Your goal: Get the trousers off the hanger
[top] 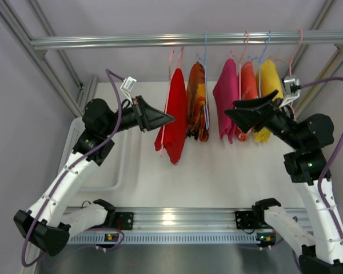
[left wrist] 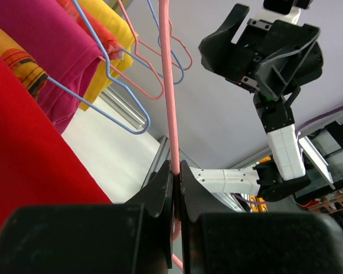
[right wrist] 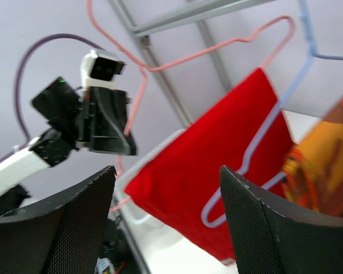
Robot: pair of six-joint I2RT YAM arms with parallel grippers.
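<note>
The plain red trousers (top: 174,117) hang folded over a pink hanger (top: 172,60) on the rail. The orange patterned trousers (top: 197,103) hang just right of them on a blue hanger (top: 204,54). My left gripper (top: 170,119) is at the red trousers' left edge. In the left wrist view it (left wrist: 176,166) is shut on the pink hanger wire (left wrist: 169,97), with red cloth (left wrist: 23,171) to its left. My right gripper (top: 230,108) is open and empty in front of a magenta cloth (top: 226,100). Its wrist view (right wrist: 167,171) faces the red trousers (right wrist: 217,165).
Magenta, orange-red (top: 248,88) and yellow (top: 268,80) cloths hang further right on the metal rail (top: 131,41). A white tray rim (top: 119,165) lies on the white table below the left arm. Frame posts stand at both back corners.
</note>
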